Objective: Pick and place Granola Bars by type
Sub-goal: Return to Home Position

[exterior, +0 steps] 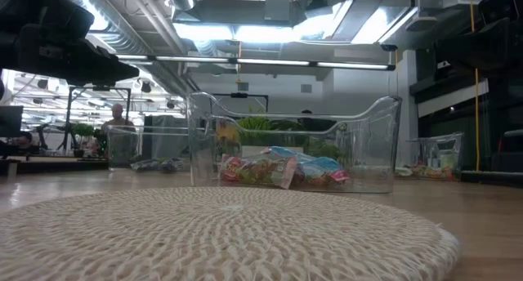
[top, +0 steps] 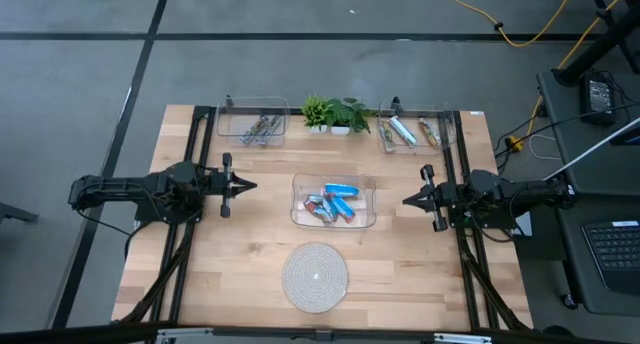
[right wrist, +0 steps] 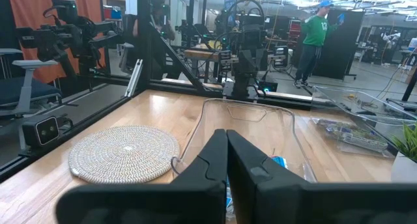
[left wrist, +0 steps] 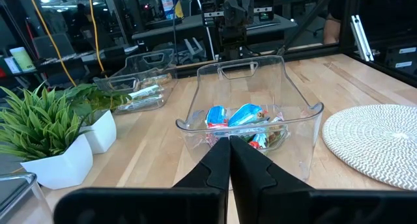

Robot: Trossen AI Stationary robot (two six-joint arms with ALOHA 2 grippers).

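Several wrapped granola bars (top: 333,202), blue and blue with red-orange print, lie piled in the clear middle bin (top: 362,221); they also show in the low view (exterior: 282,168) and the left wrist view (left wrist: 244,120). Silvery-brown bars (top: 260,131) lie in the far left bin, and other bars (top: 405,132) in the far right bin. My left gripper (top: 250,186) hovers left of the middle bin, shut and empty, its fingers (left wrist: 229,160) pointing at the bin. My right gripper (top: 408,199) hovers right of that bin, shut and empty, fingertips together (right wrist: 226,149).
A round woven mat (top: 314,276) lies near the table's near edge. A small green plant in white pots (top: 335,114) stands at the far edge between the two far bins. Black frame rails run along both table sides. A person in green (right wrist: 315,35) stands in the room beyond.
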